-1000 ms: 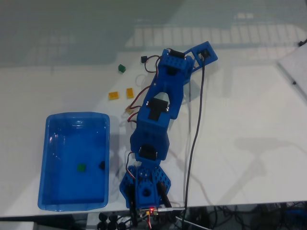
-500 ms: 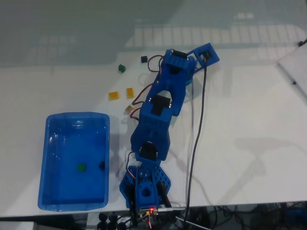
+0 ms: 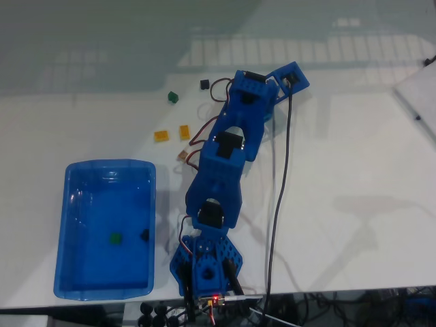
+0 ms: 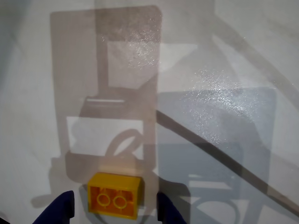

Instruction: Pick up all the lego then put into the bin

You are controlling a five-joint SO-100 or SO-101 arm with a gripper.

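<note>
Now your tool stands with fingers apart, straddling a yellow brick lying hollow-side up on the table, seemingly lined up for a grasp. Well off from it, the bin holds a green brick.

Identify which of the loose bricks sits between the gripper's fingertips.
The yellow brick with two hollow tubes showing, lying between the blue fingertips of the gripper in the wrist view; the other loose bricks in the fixed view, like the green brick, lie well apart.
</note>
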